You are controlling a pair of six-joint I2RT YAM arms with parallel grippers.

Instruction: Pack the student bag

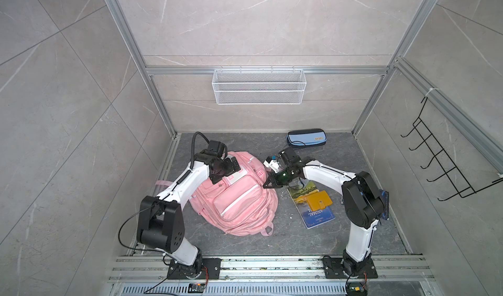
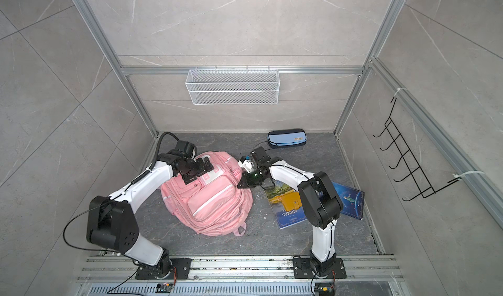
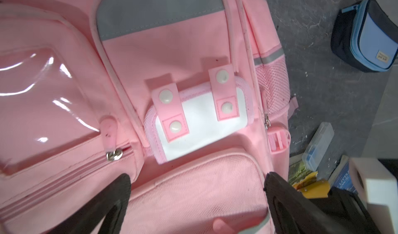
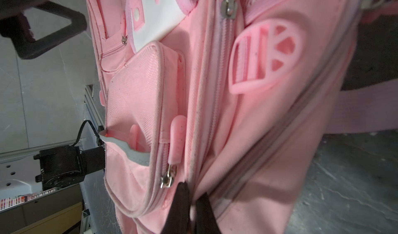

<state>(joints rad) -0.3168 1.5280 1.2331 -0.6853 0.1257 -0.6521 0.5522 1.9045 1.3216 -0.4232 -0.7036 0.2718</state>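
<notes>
Status: barely begun, I'd say. backpack [image 1: 236, 199] lies front-up, centre-left in both top views, zips looking shut. left hand [image 3: 198, 200] is spread above its front pocket. right hand [image 1: 268, 185] is pressed together at its right edge; can't tell if cloth is caught. pencil case [image 1: 306, 138] upper right, book [image 1: 318, 217] with yellow wallet [image 1: 317, 200] on it just right, all unpacked. Shut zip likely blocks loading.

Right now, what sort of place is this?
Probably a lab test cell mocked up as a room: grey stone-look panels in silver aluminium framing, a white wire-mesh wall basket, a black wire hook rack.
</notes>
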